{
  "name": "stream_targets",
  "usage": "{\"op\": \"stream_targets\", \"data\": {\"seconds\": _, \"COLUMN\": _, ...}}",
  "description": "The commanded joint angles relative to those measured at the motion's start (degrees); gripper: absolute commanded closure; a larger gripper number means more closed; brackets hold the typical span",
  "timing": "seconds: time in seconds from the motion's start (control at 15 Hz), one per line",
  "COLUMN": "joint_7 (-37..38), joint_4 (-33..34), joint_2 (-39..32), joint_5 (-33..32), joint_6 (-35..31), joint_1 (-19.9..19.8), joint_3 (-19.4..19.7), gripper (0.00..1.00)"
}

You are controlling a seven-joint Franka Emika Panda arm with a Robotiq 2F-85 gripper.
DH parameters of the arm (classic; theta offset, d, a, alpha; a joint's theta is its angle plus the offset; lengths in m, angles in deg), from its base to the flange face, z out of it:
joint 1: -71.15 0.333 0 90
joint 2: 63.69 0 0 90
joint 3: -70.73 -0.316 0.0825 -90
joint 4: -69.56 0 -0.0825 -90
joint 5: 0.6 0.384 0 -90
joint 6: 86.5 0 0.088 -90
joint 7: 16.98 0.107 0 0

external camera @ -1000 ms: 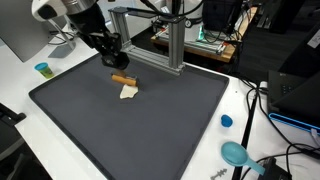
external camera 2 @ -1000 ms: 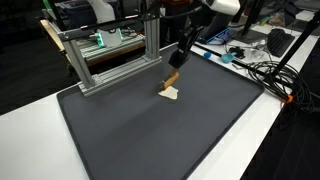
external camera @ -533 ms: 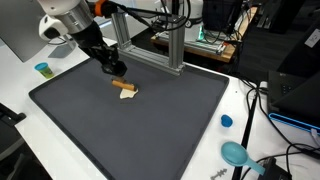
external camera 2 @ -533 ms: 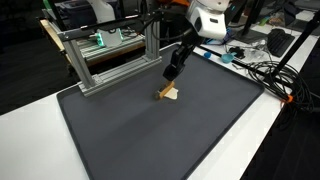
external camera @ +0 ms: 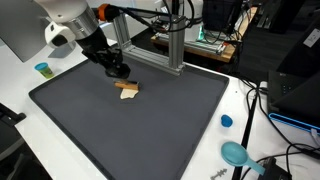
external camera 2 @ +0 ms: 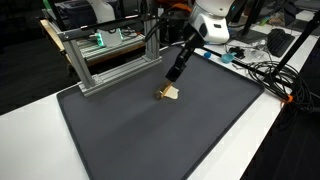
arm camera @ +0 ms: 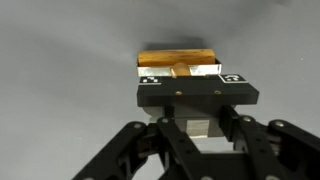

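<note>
Exterior view pictures give us the widest reading, so we start with the white table [external camera: 15, 82], which carries everything. Almost all of its top is covered by a dark grey mat [external camera: 150, 125], probably there to give a plain, non-slip surface. A metal frame [external camera: 150, 45] stands along the mat's far edge, and we judge it sits back there so the middle stays free for the arm [external camera: 72, 18]. The arm leans in over that edge with its gripper [external camera: 117, 71] tilted down towards a wooden roller [external camera: 127, 89]. In both exterior views the gripper is holding the roller between its jaws. The tilt seems to keep the wrist camera aimed at the wood. In the wrist view the roller [arm camera: 176, 58] lies straight ahead beyond the black linkage, its amber face over a paler part. The jaws are closed on the roller. The roller is held just above a pale flat piece on the mat, nearer the frame than the front edge. A small blue cup [external camera: 42, 69] and a blue cap [external camera: 226, 121] sit off the mat on the table, well apart from the gripper.
</note>
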Motion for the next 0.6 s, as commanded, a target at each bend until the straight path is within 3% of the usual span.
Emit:
{"op": "stream_targets", "data": {"seconds": 0.0, "joint_7": -0.30, "joint_4": 1.10, "joint_2": -2.16, "joint_5": 0.43, "joint_6": -3.03, "joint_1": 0.45, "joint_3": -0.54, "gripper": 0.79}}
{"op": "stream_targets", "data": {"seconds": 0.53, "joint_7": -0.60, "joint_4": 2.52, "joint_2": -2.82, "joint_5": -1.30, "joint_6": -4.44, "joint_1": 2.57, "joint_3": -0.83, "gripper": 0.79}}
